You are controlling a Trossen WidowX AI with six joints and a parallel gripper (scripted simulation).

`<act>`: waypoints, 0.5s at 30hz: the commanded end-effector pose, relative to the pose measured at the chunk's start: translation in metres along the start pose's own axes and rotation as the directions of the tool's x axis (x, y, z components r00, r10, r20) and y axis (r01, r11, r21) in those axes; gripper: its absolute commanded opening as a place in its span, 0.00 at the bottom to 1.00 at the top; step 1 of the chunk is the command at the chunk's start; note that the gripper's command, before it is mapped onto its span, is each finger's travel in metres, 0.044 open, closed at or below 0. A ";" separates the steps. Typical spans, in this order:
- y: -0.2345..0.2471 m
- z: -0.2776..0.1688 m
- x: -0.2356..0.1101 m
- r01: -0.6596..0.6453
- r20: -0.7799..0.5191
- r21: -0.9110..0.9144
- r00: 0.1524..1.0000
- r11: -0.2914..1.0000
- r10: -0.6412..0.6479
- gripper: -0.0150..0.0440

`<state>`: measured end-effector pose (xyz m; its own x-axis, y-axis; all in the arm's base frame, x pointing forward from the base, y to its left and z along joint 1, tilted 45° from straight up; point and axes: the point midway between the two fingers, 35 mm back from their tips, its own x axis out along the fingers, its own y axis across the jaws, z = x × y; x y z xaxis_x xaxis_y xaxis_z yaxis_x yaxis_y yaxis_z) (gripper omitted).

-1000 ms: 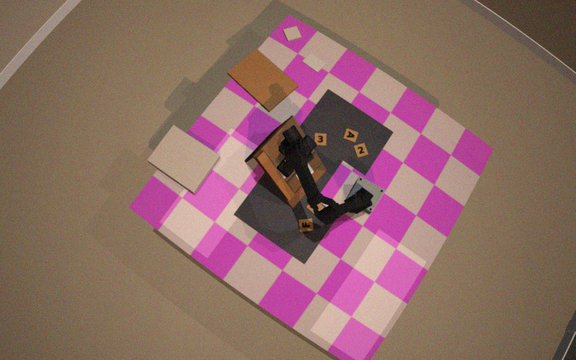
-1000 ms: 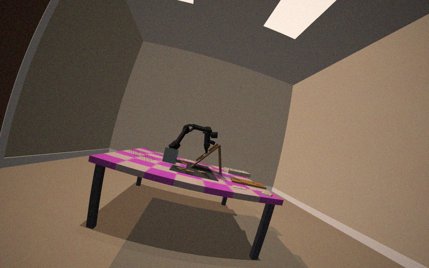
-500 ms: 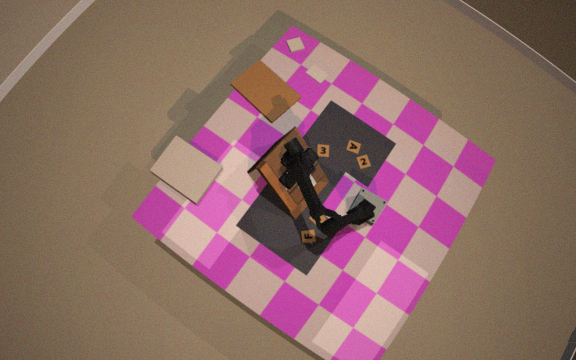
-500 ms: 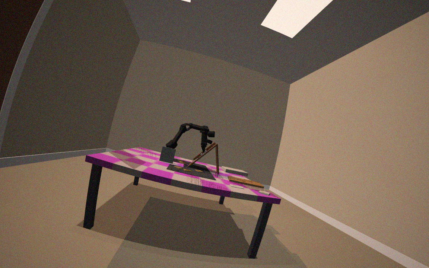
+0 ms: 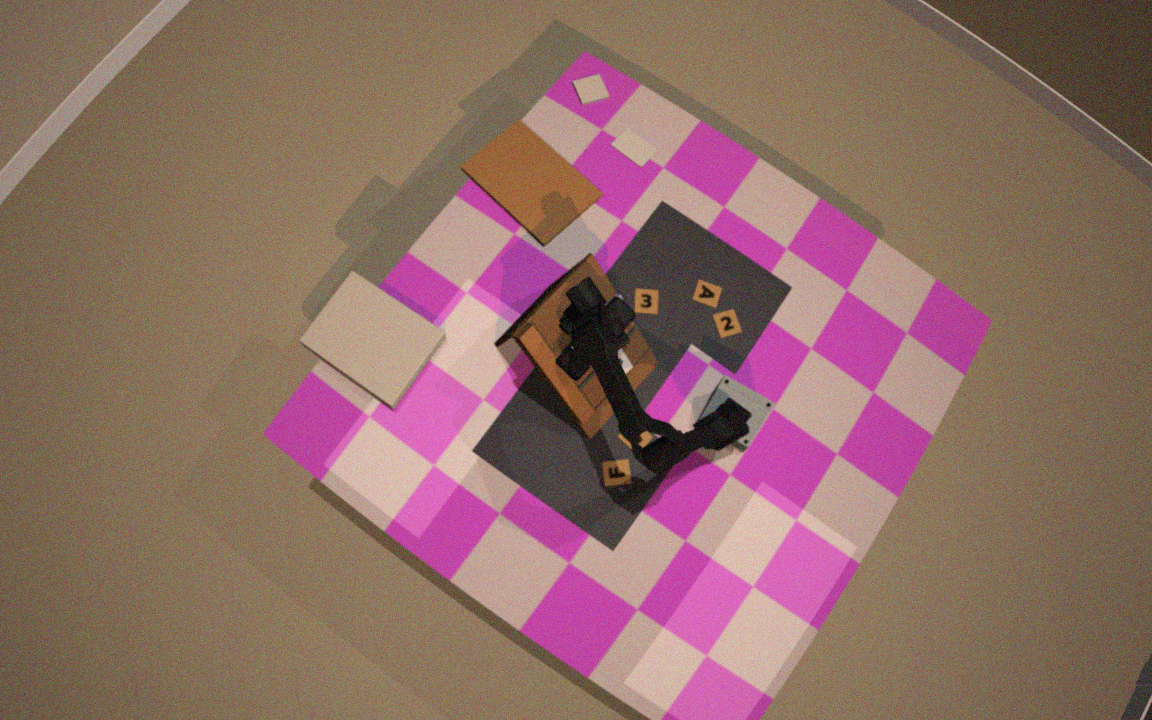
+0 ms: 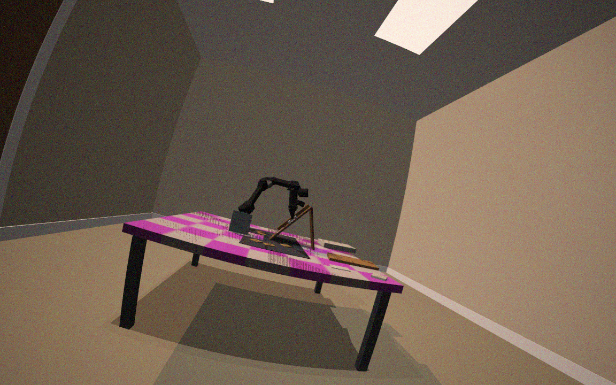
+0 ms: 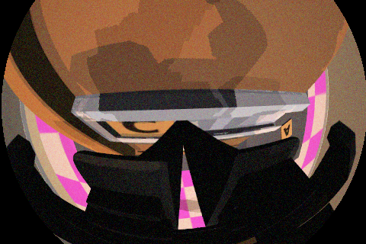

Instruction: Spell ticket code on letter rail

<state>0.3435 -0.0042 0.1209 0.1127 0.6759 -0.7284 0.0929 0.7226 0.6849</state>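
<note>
My gripper (image 6: 292,216) (image 7: 181,126) is shut and empty, its tips just in front of the rail (image 7: 191,113) on the tilted wooden board (image 5: 551,368) (image 6: 306,208) (image 7: 114,8). A tile with a C-like mark (image 7: 123,127) sits in the left part of the rail; the fingers hide part of the rail. On the dark mat lie tile 3 (image 5: 645,300), tile A (image 5: 706,292) (image 7: 286,129), tile 2 (image 5: 727,323) and tile F (image 5: 616,472). Another tile (image 5: 627,439) is partly hidden under the arm. A white patch (image 5: 625,360) shows low on the board; no code is readable.
The dark mat (image 5: 517,456) lies under the board on the checkered counter (image 5: 544,541). An orange-brown panel (image 5: 517,170) (image 6: 352,261), a beige slab (image 5: 370,340) and two small pale pieces (image 5: 590,88) (image 5: 633,146) lie beyond the board. The arm's base plate (image 5: 756,409) is opposite.
</note>
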 end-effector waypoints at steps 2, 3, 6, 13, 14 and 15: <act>0.003 0.000 -0.001 -0.005 0.001 0.003 1.000 1.000 0.005 0.25; 0.003 0.000 -0.001 -0.005 0.001 0.003 1.000 1.000 0.005 0.25; 0.004 0.000 -0.001 -0.006 0.001 0.003 1.000 1.000 0.006 0.25; 0.004 0.000 -0.001 -0.005 0.001 0.003 1.000 1.000 0.005 0.25; 0.002 -0.001 -0.002 -0.005 0.001 0.003 1.000 1.000 0.005 0.25; 0.002 -0.002 -0.004 -0.005 0.001 0.003 1.000 1.000 0.005 0.25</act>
<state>0.3431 -0.0036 0.1229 0.1126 0.6745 -0.7297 0.0992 0.7230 0.6837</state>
